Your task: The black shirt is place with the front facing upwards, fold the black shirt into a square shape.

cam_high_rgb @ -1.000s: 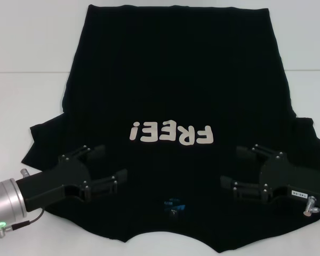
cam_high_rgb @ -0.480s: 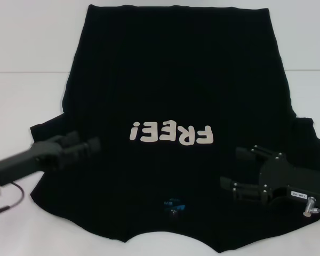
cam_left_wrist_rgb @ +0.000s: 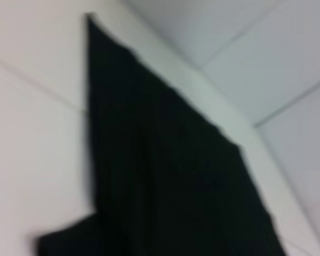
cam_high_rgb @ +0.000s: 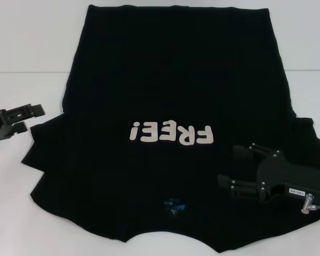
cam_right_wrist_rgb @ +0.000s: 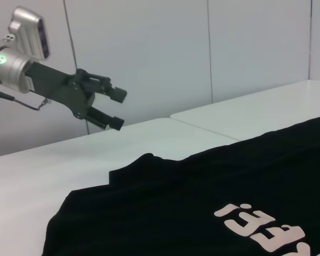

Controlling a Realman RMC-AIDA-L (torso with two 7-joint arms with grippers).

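Both pincers are gaping, holding nothing; left pincer (cam_high_rgb: 29,118) is hovering off the shirt (cam_high_rgb: 170,69), right pincer (cam_high_rgb: 236,166) over it; uneven grabs risk skewing the fold.

Lab-like room: bare white table (cam_high_rgb: 26,48), plain panelled walls (cam_right_wrist_rgb: 149,53)

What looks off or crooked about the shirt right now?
Nothing is damaged or spilled. The black shirt lies flat, front up, with a few uneven edges near the collar and its left sleeve slightly rumpled. The left gripper is open beside that sleeve, clear of the cloth; the right gripper is open over the shirt's right shoulder area.
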